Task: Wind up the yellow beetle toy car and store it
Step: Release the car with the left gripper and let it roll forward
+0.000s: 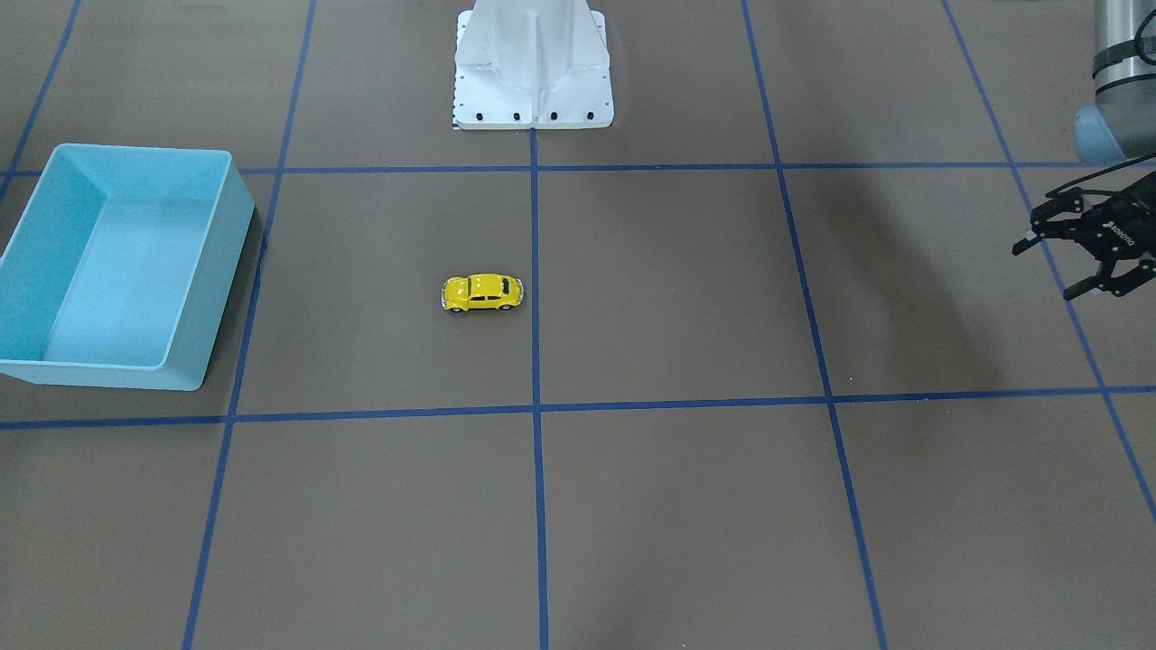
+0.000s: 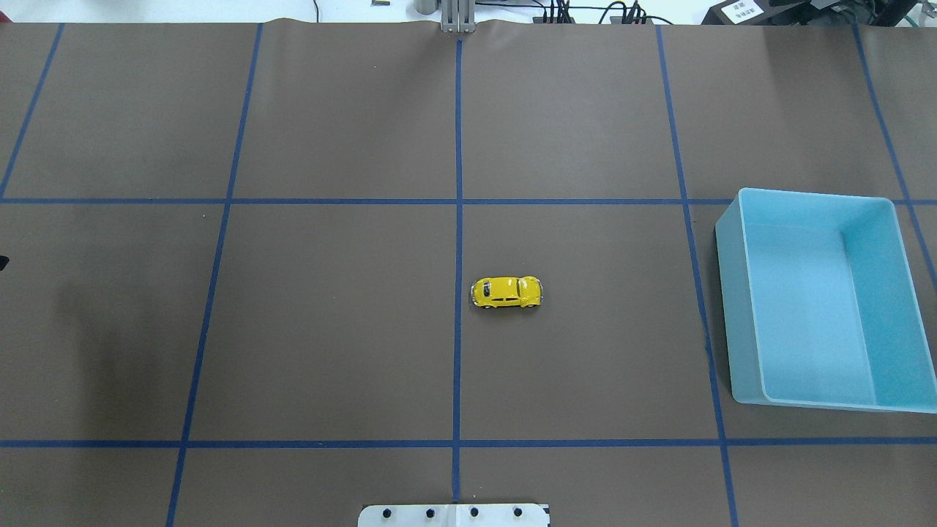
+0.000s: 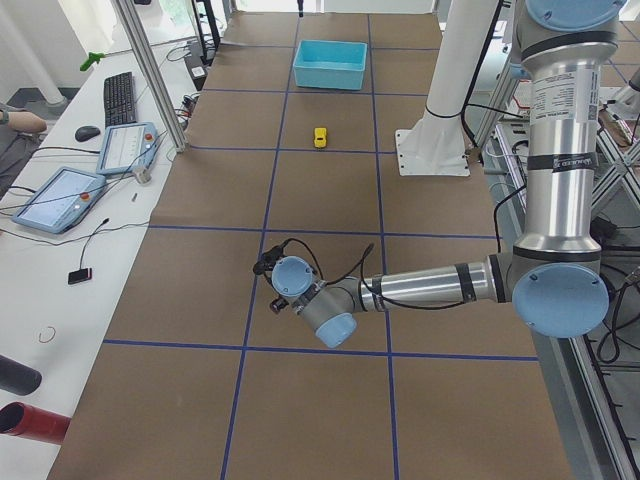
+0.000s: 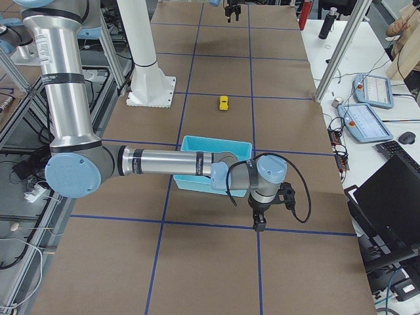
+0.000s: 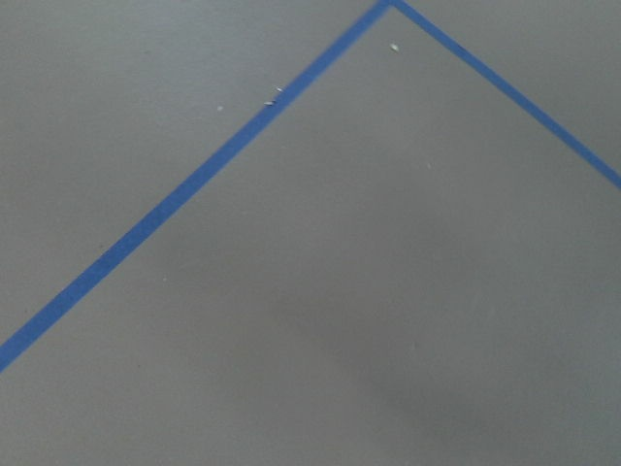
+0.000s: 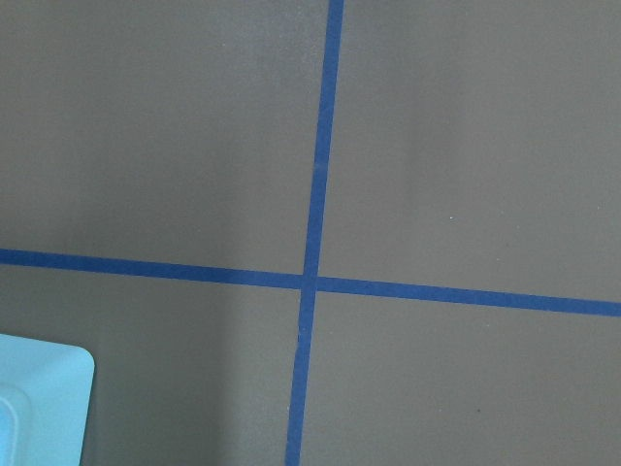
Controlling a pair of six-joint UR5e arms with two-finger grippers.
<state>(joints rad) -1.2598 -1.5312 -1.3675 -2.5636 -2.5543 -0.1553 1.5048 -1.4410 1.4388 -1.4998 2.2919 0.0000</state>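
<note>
The yellow beetle toy car [image 1: 482, 292] stands on its wheels near the middle of the table, beside a blue tape line; it also shows in the overhead view [image 2: 506, 291]. The blue bin [image 1: 221, 262] is empty and sits far to the car's side [image 2: 732, 315]. My left gripper [image 1: 1048, 271] is open and empty, hovering far from the car at the table's other side. My right gripper [image 4: 259, 225] points down near the bin's outer side; it is open. Neither wrist view shows the car.
The white robot base [image 1: 533, 81] stands behind the car. The right wrist view shows a corner of the bin [image 6: 39, 408] and crossing tape lines. Operator desks with tablets [image 3: 60, 195] run along the table's far edge.
</note>
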